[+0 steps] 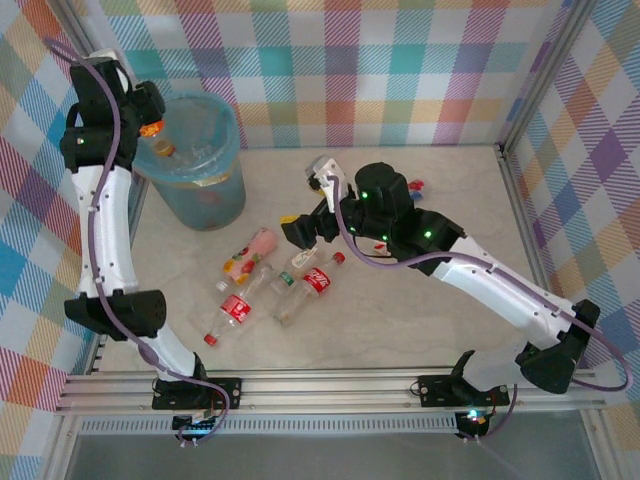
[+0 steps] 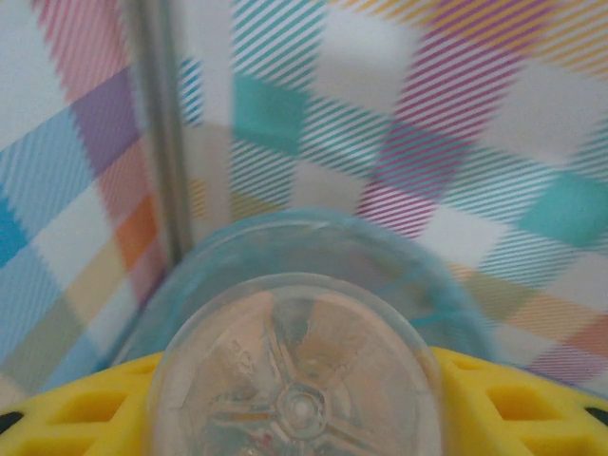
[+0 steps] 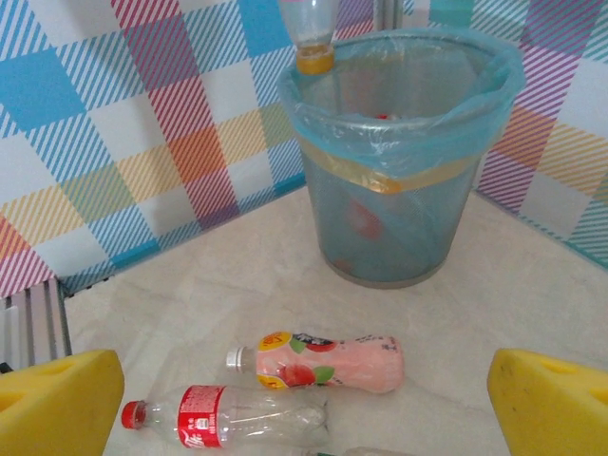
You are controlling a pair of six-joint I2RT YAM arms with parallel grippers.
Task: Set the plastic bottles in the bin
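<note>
Clasping bottle (image 2: 299, 375), left hand (image 1: 150, 128), right hand (image 3: 304, 399) spread

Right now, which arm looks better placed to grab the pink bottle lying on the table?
Right. The right claw is open, near and facing the pink bottle; the left claw is up at the bin's rim, gripping an orange-capped bottle.

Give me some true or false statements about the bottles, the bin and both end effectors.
The left end effector holds an orange-capped bottle cap-down over the bin. True.
The pink bottle stands upright. False: it lies on its side on the table.
The right end effector grips a bottle. False: it is open and empty.
A light-blue bag lines the bin. True.
</note>
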